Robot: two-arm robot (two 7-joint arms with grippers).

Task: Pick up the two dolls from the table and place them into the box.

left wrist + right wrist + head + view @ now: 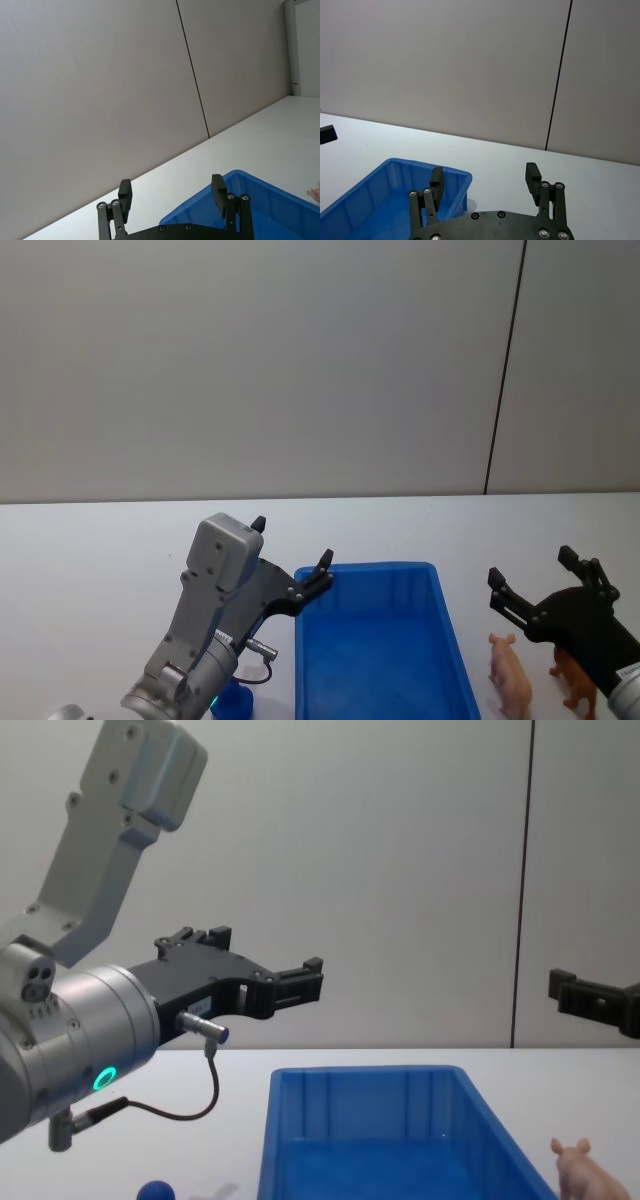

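right pincer [531, 568]: we are seeing it hovering above the desk [90, 560], to the right of the box, fingers spread wide and gripping nothing.
left pincer [292, 543]: it is hanging by the box's far left corner, equally wide and empty.
box [380, 568]: it is sitting between the 2 arms, with the floor we can see bare.
pink pig [510, 676]: it is standing on the desk just right of the box, below the right pincer and nearer to us. Its long axis is running roughly along the box's right wall.
brown doll [575, 680]: it is standing just right of the pig, partly under the right arm.
nearer arm: we are judging the right, for both; a drop and a pull-back are looking necessary.
hidden: the blue rounded toy [235, 702] left of the box is lying mostly under the left arm, so we cannot tell its shape. The frame edge is lying just below both dolls' feet.
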